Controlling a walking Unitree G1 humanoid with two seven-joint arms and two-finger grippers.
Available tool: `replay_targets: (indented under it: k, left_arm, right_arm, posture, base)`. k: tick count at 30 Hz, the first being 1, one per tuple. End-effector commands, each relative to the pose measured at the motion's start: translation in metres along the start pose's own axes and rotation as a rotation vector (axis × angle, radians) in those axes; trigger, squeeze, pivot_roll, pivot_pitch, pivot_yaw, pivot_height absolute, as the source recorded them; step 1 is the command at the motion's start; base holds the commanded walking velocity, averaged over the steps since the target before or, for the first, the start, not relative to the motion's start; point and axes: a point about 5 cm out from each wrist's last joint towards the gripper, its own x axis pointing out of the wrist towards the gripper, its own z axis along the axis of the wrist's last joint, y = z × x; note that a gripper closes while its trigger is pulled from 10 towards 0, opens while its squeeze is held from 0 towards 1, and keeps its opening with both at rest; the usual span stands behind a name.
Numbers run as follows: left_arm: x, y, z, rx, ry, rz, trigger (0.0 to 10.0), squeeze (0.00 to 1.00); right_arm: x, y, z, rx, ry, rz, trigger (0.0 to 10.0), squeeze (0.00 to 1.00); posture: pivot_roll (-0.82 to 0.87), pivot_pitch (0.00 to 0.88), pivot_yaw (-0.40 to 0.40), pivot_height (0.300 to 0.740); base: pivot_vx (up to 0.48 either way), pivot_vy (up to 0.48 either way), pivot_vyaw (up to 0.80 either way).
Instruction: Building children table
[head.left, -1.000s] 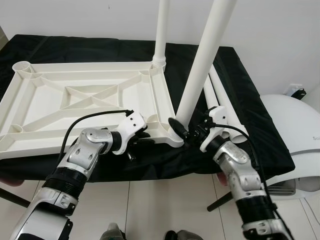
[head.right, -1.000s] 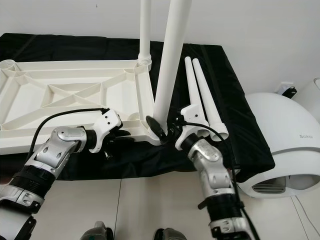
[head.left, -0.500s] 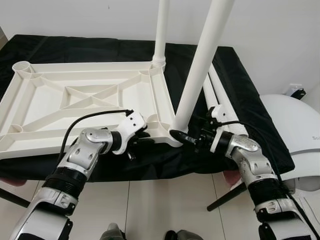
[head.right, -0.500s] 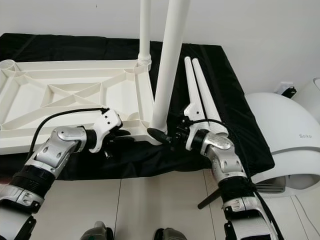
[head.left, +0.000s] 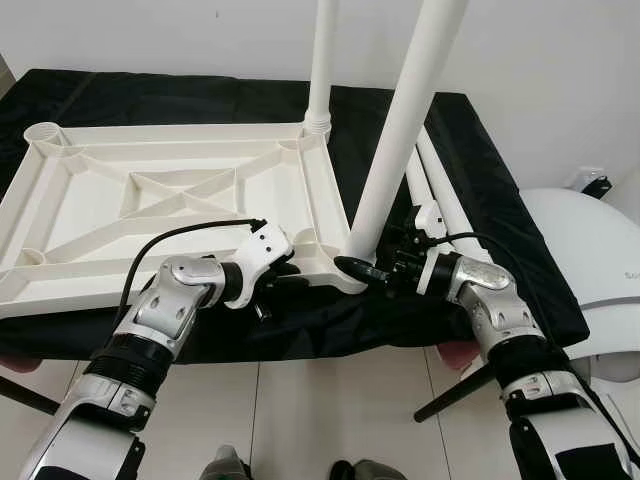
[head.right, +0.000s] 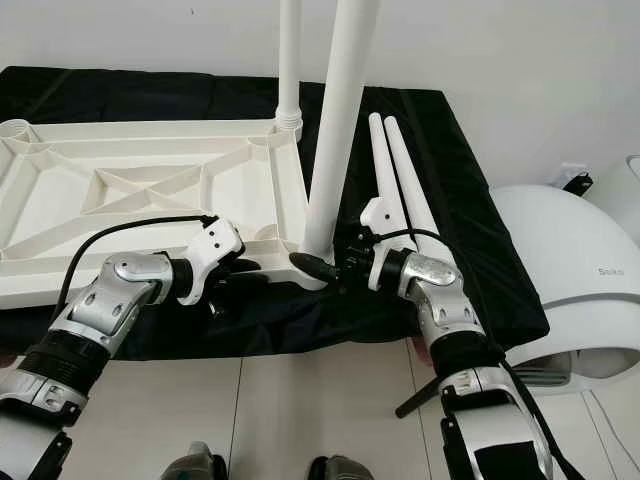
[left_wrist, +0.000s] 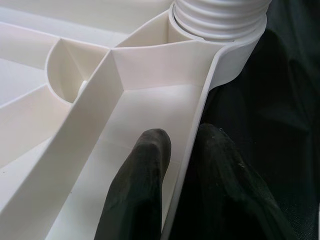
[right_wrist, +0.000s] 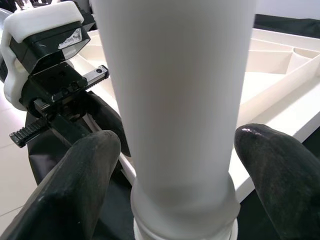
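Note:
The white plastic tabletop (head.left: 100, 200) lies upside down on a black-clothed table. One white leg (head.left: 322, 60) stands in its far right corner. A second leg (head.left: 395, 140) stands slightly tilted in the near right corner socket. My right gripper (head.left: 365, 272) is shut on that leg's base, with a black finger (right_wrist: 75, 175) on each side of the leg (right_wrist: 180, 100). My left gripper (head.left: 283, 275) is shut on the tabletop's near rim (left_wrist: 200, 100) just left of that corner, one finger (left_wrist: 140, 190) inside the wall and one outside. The leg's threaded collar (left_wrist: 220, 20) sits in the socket.
Two spare white legs (head.right: 400, 180) lie side by side on the black cloth right of the tabletop. A rounded white appliance (head.left: 590, 260) stands on the floor to the right. A dark rod (head.left: 450, 395) slants under the table's front edge above the tiled floor.
My right forearm has swung up from below to the right and turned at the wrist, with the gripper staying at the leg's base. The left arm has not moved.

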Motion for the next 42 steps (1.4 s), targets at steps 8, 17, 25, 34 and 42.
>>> replay_targets:
  k: [8, 17, 25, 34, 42]
  left_arm:
    - [0.000, 0.001, 0.014, 0.045, -0.046, -0.010, 10.0, 0.00]
    - [-0.001, 0.001, 0.014, 0.047, -0.046, -0.011, 10.0, 0.00]
    - [-0.002, 0.003, 0.014, 0.047, -0.044, -0.004, 10.0, 0.00]
    - [-0.002, 0.003, 0.014, 0.042, -0.044, 0.000, 10.0, 0.00]
    - [-0.002, 0.003, 0.013, 0.038, -0.043, 0.002, 10.0, 0.00]
  right_arm:
    - [0.003, 0.000, -0.004, -0.017, 0.006, 0.028, 1.5, 0.00]
    - [0.004, 0.003, -0.009, -0.009, 0.006, 0.034, 0.1, 0.00]
    - [0.006, 0.008, -0.010, 0.018, -0.022, 0.014, 10.0, 0.00]
    - [0.007, 0.014, -0.007, 0.036, -0.078, -0.051, 10.0, 0.00]
    - [0.006, 0.019, -0.004, 0.048, -0.112, -0.104, 10.0, 0.00]
  posture:
    - [0.02, 0.040, -0.020, 0.740]
    - [0.02, 0.042, -0.020, 0.740]
    - [0.02, 0.049, -0.021, 0.740]
    - [0.02, 0.058, -0.022, 0.740]
    - [0.02, 0.062, -0.023, 0.740]
  base:
    - [0.000, 0.000, 0.00]
    - [0.000, 0.000, 0.00]
    - [0.000, 0.000, 0.00]
    - [0.000, 0.000, 0.00]
    - [0.000, 0.000, 0.00]
